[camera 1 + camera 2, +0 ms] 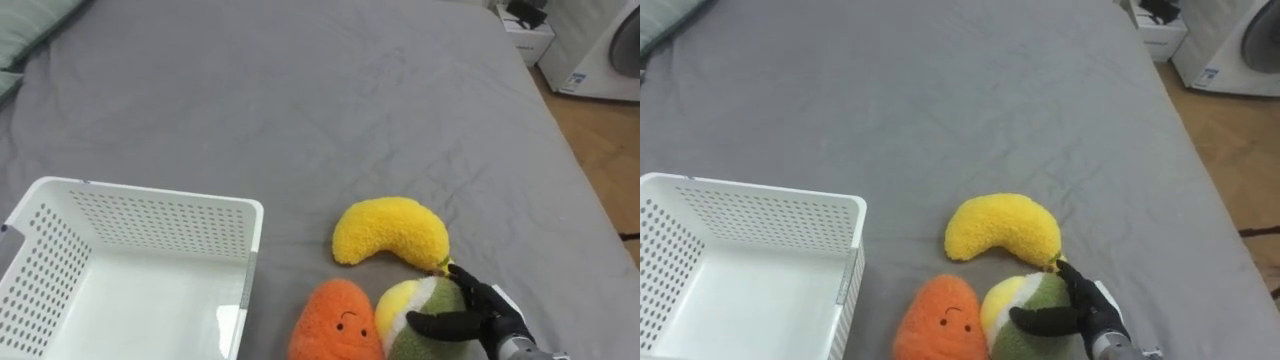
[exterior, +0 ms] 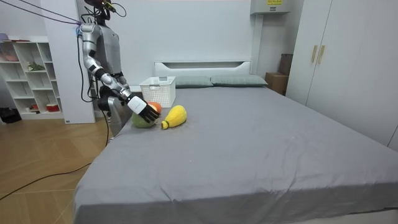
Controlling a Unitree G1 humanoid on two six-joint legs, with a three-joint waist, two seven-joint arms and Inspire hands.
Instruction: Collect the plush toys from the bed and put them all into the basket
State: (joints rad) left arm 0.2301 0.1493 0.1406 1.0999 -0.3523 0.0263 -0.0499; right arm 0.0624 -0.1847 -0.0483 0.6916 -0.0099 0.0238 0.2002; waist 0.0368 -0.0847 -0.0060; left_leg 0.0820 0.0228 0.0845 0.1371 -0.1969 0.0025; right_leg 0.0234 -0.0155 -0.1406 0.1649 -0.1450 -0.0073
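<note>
So the green plush toy (image 1: 415, 303), some kind of pear or avocado with a pale yellow patch, is sitting near the bottom edge of the eye views, and the right hand (image 1: 488, 316) is open around it. The dark fingers are curling over its right side and the thumb is reaching across the front. It's resting on the grey bed (image 1: 300, 100), not lifted as far as I can tell.

The orange plush toy (image 1: 337, 322) with the tiny face is lying right up against its left side, touching it. The yellow banana plush (image 1: 392, 232) is lying just behind the two, curved side up, with its right end touching or nearly touching the fingertips.

To the left of the toys, the white perforated basket (image 1: 150, 195) is sitting on the sheet with nothing in it, just beside the orange one but not touching it.

In the room view the robot is standing at the side of the bed on the room view's left, leaning its arm down to the toys, with a white shelf unit (image 2: 28, 74) behind it and a wardrobe (image 2: 342, 56) over on the room view's right.
</note>
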